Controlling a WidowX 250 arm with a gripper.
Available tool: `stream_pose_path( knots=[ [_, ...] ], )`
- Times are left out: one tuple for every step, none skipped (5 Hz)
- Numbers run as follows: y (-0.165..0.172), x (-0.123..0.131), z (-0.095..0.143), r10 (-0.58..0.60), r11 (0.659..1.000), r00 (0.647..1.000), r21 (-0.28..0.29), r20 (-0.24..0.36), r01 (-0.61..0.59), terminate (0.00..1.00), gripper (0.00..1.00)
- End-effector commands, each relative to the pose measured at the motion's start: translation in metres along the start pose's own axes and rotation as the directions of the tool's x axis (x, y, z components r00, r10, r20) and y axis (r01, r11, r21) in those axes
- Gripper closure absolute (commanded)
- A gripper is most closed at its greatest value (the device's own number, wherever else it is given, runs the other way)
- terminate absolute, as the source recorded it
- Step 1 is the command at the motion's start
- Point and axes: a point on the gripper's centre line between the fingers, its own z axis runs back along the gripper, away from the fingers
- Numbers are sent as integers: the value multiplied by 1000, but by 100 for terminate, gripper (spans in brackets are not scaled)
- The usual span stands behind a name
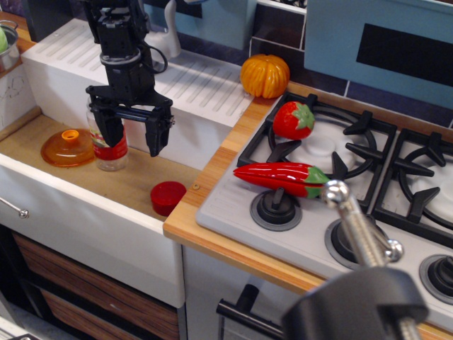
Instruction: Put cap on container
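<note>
The red cap [168,196] lies flat on the sink's wooden floor near its right wall. The clear jar [110,152] with a red label stands upright to the cap's left; its neck and mouth are hidden behind my gripper. My black gripper [134,140] hangs open and empty over the sink. Its left finger overlaps the jar in this view and its right finger is beside the jar. The cap is lower right of the gripper and apart from it.
An orange translucent domed lid [68,148] lies left of the jar. The white drainboard [198,88] bounds the sink behind. A pumpkin [265,75], a strawberry [293,120] and a red chilli [283,178] are on or by the stove. A steel pot [7,44] is far left.
</note>
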Motion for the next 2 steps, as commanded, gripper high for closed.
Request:
stream_pose_path(
  knots=[
    [0,0,0,0,1000,1000,0,0,0,0,0],
    [0,7,-7,47,998,999,-32,-22,-48,0,0]
  ],
)
